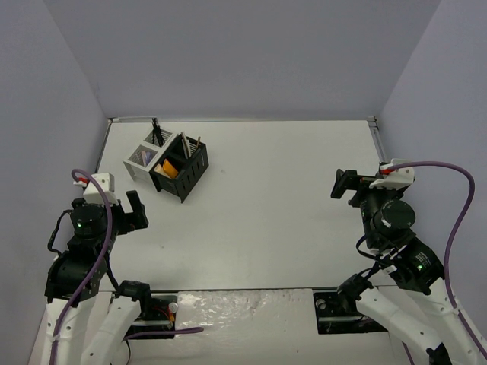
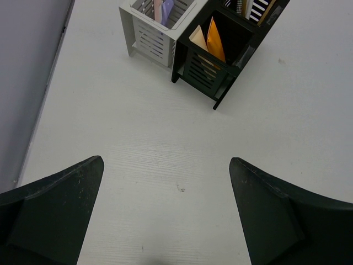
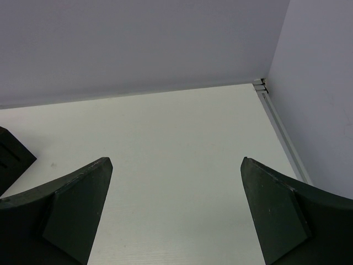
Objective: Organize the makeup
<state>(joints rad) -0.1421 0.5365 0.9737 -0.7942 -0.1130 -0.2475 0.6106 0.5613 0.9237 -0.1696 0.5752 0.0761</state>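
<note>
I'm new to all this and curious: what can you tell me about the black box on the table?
The black box is a small open-topped organiser with slatted walls, seemingly plastic or metal, split into compartments. It stands upright at the far left of the table, turned diagonally, one side against a white box. The near compartment holds an orange piece and a beige piece; a farther one holds striped sticks.

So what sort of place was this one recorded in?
Most likely a robotics lab test cell, not a home: a white table boxed in by plain grey walls, the left arm and right arm bolted at its near edge, and a white box and black box of makeup on it.
</note>
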